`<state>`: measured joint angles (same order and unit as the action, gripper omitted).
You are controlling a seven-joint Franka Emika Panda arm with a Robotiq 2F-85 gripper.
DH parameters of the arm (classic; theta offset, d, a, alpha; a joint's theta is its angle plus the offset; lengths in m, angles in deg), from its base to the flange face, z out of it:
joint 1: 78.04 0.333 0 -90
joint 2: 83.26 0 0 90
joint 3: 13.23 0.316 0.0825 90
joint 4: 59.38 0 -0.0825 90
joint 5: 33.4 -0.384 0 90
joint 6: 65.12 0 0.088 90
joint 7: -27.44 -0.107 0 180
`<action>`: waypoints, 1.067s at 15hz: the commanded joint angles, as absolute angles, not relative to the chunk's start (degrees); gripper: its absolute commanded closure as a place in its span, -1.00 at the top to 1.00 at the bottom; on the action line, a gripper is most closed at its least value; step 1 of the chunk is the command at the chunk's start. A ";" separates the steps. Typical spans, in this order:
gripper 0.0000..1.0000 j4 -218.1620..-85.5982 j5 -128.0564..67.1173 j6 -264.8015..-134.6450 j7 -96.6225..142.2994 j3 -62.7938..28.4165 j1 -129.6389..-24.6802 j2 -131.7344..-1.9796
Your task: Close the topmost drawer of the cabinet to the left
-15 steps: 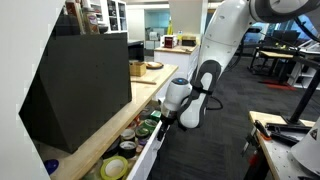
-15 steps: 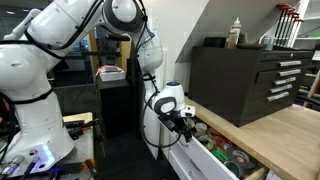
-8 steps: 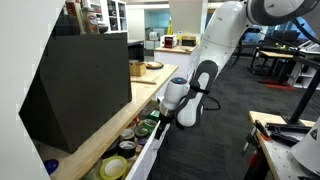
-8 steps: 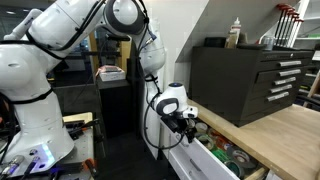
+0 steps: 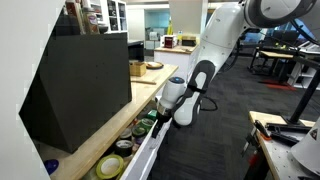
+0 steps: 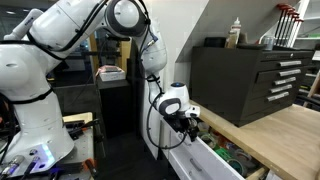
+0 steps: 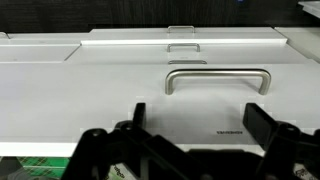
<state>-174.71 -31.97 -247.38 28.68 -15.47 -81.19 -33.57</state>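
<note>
In an exterior view, the long low white cabinet (image 5: 105, 128) with a light wood countertop carries a large black box-shaped tool chest (image 5: 75, 85). Below the chest, the cabinet's long shallow topmost drawer (image 5: 150, 160) with a flat white front stands pulled out, its inside crowded with tape rolls and green and coloured bits. The white robot arm (image 5: 215, 45) reaches down beside the chest, and its dark fingers (image 5: 160, 120) sit at the drawer's front edge. From here it cannot be told whether they touch it.

In the exterior view from the opposite side, the same drawer (image 6: 195, 165) juts out from under the wood surface (image 6: 285, 130), below and in front of the black chest (image 6: 250, 75). The fingers (image 6: 190, 122) are at the drawer's far end, just beside its white front.

In the wrist view, the two black fingers (image 7: 110, 150) are spread wide apart, released, with nothing between them. Beyond them lie flat white drawer fronts (image 7: 100, 80), one bearing a brushed metal bar handle (image 7: 218, 78).
</note>
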 commanded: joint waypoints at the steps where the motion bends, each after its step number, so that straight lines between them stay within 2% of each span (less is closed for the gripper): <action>1: 1.00 -170.66 -31.96 -248.18 29.19 -14.39 -82.44 -32.99; 11: 1.00 -163.81 -31.54 -248.35 30.01 -12.29 -83.49 -31.44; 16: 1.00 -169.46 -31.31 -239.82 33.49 -3.26 -91.10 -38.64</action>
<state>-164.22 -31.85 -245.39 30.22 -9.58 -85.05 -32.55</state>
